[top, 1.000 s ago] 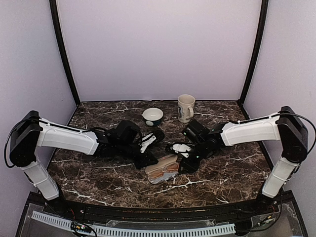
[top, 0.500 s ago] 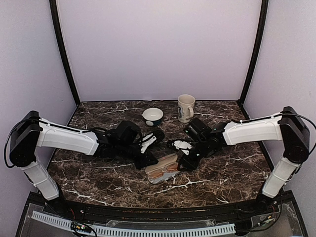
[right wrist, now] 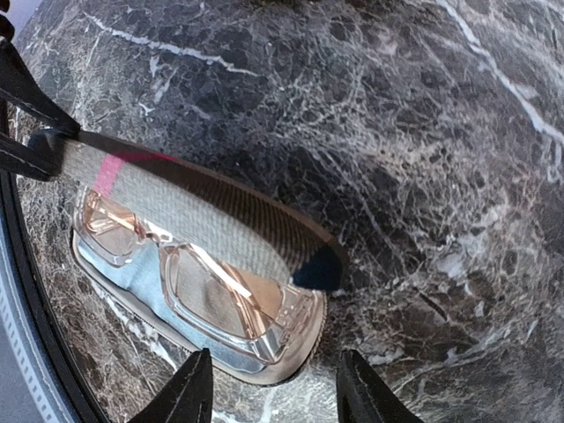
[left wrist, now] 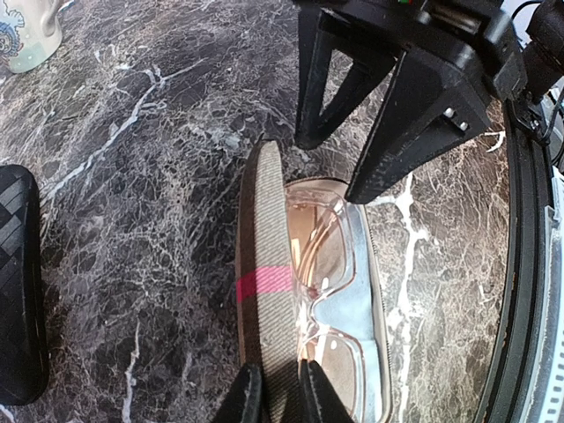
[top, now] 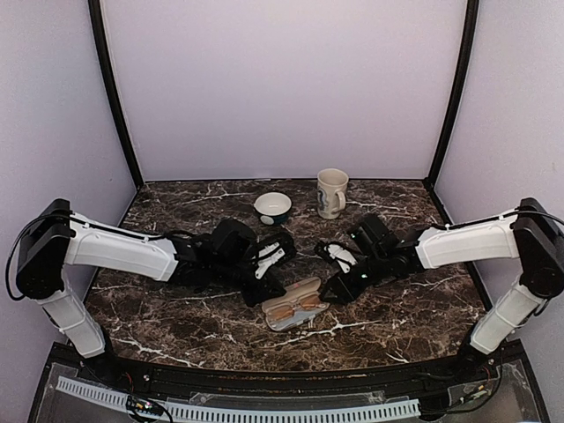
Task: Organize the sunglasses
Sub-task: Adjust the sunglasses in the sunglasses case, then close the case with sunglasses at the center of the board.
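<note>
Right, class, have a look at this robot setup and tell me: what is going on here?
The left gripper pinches the edge of the raised lid of the brown striped case, holding it open. Inside lie clear-framed sunglasses with tinted lenses. The right gripper hovers by one end of the case with its jaws open, holding nothing. A black checkered case lies off to the side, and a mug and a bowl stand at the back of the table.
</note>
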Tool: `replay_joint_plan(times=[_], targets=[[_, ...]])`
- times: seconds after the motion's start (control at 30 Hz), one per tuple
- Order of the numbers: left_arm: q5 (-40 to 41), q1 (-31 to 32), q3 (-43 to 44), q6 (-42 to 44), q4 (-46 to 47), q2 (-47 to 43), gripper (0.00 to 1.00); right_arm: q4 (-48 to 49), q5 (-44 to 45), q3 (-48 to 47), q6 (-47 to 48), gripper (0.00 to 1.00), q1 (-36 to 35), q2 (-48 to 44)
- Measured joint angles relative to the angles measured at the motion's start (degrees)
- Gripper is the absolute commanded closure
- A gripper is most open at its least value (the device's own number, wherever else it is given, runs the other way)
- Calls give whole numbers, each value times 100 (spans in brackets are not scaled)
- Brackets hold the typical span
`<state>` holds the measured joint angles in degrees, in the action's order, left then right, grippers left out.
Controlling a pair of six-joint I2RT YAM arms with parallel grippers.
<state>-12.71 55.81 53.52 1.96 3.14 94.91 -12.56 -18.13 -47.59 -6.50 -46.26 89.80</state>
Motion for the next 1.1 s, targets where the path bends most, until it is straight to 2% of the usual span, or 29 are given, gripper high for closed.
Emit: replay_joint_plan(times=[0.23,0.63,1.1], targets=[[321,164,24,66,0,0,85,452,-57,522,-743,51,20,-48],[1084,627,76,199,-2,0,85,1137,-249,957,-1502,53,20,-142],[2446,1473,197,382,-7,136,86,1436,-293,1215,-1827,55,20,-142]])
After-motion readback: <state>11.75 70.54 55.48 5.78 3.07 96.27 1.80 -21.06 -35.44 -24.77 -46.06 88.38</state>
